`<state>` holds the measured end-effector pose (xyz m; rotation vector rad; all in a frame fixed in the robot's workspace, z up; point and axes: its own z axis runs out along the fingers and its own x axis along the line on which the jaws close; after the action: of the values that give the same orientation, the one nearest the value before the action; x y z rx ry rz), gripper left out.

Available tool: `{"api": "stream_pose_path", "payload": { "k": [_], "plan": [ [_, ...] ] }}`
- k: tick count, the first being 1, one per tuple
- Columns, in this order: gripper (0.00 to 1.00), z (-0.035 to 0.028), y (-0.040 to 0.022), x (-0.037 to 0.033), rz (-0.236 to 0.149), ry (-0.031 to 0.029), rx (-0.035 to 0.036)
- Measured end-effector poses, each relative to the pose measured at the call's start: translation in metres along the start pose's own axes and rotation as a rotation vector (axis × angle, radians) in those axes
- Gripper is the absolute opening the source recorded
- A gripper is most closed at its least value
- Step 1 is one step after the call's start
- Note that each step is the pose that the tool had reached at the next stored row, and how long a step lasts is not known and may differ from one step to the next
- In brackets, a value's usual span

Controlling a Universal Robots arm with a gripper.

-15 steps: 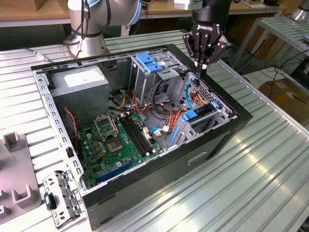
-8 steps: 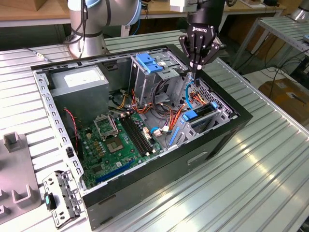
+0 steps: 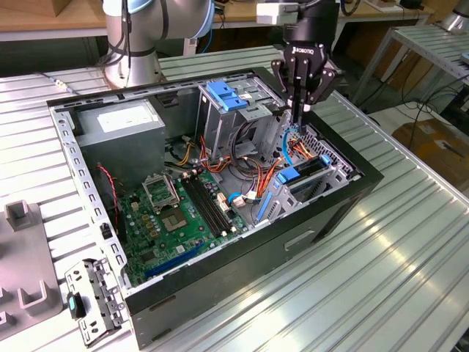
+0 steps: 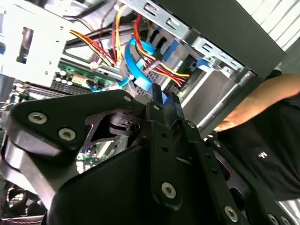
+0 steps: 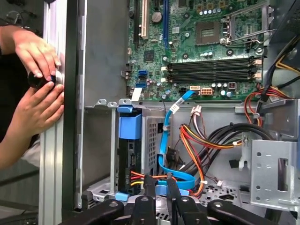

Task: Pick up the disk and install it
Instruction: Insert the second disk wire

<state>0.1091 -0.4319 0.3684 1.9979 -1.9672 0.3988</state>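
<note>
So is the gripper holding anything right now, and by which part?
Cannot tell. The gripper is at the case's open top beside the blue cable; a hold on anything isn't visible.

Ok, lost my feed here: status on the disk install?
Gripper at the case's open top, by cables. Disk slotted in bay beside it. Person's hands at case wall.

— Disk?
— Disk sits in the bay, on its edge, at the case corner on the exterior view's right.
— Look?
— Dark slab w/ blue rails. In the first wrist view the disk shows edge-on, blue tabs at both ends.
</note>
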Motion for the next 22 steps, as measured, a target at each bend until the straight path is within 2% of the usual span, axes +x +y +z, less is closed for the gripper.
{"api": "stream_pose_path", "payload": {
  "k": [1, 2, 3, 4, 5, 6, 8, 14, 15, 17, 18, 19, 22],
  "plan": [
    [0.24, 0.0004, 0.0000, -0.0003, 0.000, 0.0130, -0.0003],
    [0.24, 0.0003, -0.0001, -0.0006, 0.000, 0.0206, -0.0004],
    [0.25, 0.0000, -0.0003, -0.0011, 0.001, 0.0265, -0.0007],
    [0.31, -0.0002, -0.0005, -0.0017, 0.002, 0.0315, -0.0012],
    [0.31, -0.0003, -0.0007, -0.0021, 0.004, 0.0360, -0.0023],
    [0.38, -0.0002, -0.0010, -0.0021, 0.010, 0.0385, -0.0048],
    [0.38, 0.0002, -0.0021, -0.0028, 0.018, 0.0398, -0.0089],
    [0.38, 0.0034, -0.0049, -0.0043, 0.028, 0.0410, -0.0132],
    [0.36, 0.0036, -0.0050, -0.0044, 0.028, 0.0423, -0.0134],
    [0.23, 0.0039, -0.0050, -0.0041, 0.028, 0.0429, -0.0133],
    [0.23, 0.0041, -0.0050, -0.0038, 0.028, 0.0431, -0.0134],
    [0.17, 0.0044, -0.0049, -0.0031, 0.028, 0.0432, -0.0134],
    [0.16, 0.0055, -0.0031, -0.0008, 0.027, 0.0432, -0.0130]
  ]
}}
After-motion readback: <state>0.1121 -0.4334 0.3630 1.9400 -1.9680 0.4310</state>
